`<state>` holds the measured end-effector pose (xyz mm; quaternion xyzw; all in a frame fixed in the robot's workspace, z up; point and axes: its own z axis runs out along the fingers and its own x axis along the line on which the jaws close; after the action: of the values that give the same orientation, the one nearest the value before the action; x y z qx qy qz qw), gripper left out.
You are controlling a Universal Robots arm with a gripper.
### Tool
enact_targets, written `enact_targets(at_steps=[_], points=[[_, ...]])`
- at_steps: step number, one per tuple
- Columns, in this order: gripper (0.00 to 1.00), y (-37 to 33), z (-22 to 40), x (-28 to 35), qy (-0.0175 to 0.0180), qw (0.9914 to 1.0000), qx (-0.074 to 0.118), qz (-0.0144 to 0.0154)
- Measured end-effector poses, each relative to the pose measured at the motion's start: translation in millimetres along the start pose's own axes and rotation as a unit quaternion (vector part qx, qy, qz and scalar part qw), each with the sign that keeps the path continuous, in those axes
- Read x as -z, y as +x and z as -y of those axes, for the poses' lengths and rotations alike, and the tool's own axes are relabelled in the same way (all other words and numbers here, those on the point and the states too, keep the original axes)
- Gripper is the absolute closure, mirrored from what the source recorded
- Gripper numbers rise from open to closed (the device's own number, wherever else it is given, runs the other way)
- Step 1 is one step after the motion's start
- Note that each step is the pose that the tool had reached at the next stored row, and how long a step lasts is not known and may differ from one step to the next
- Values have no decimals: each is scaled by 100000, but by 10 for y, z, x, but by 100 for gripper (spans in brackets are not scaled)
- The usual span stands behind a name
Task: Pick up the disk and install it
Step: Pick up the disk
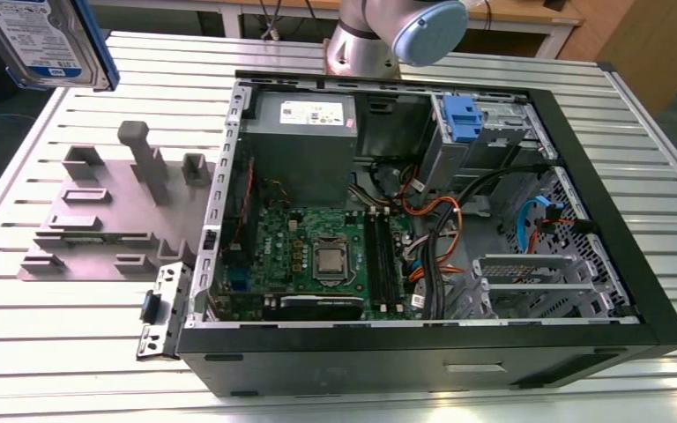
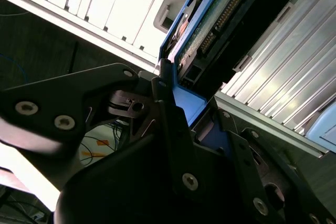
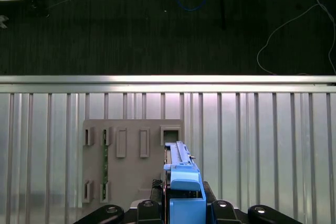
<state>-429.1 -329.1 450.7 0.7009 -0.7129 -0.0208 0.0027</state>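
Note:
The disk [image 1: 50, 40], a silver drive with a white-and-blue label and blue rails, hangs in the air at the exterior view's upper left, above the table's corner. In the first wrist view the disk [image 3: 181, 174] shows edge-on, its blue rail rising from between my gripper's [image 3: 181, 208] black fingers. The second wrist view has the disk's [image 2: 210, 30] green circuit side and connector, with my gripper [image 2: 184, 114] shut on the blue rail at its end.
An open computer case [image 1: 621, 220] lies on the slatted metal table [image 1: 68, 352], with its motherboard, cables and a drive bay with a blue latch [image 1: 462, 119]. A grey slotted fixture [image 1: 109, 211] stands beside the case, below the disk. The arm's base [image 1: 398, 35] is behind the case.

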Motion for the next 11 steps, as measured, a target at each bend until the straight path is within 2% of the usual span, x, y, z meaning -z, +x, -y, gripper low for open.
enact_targets(at_steps=[7, 11], points=[[64, -1, 49, 1, 2, 100000, 4, 2], [64, -1, 50, 1, 4, 100000, 0, 3]])
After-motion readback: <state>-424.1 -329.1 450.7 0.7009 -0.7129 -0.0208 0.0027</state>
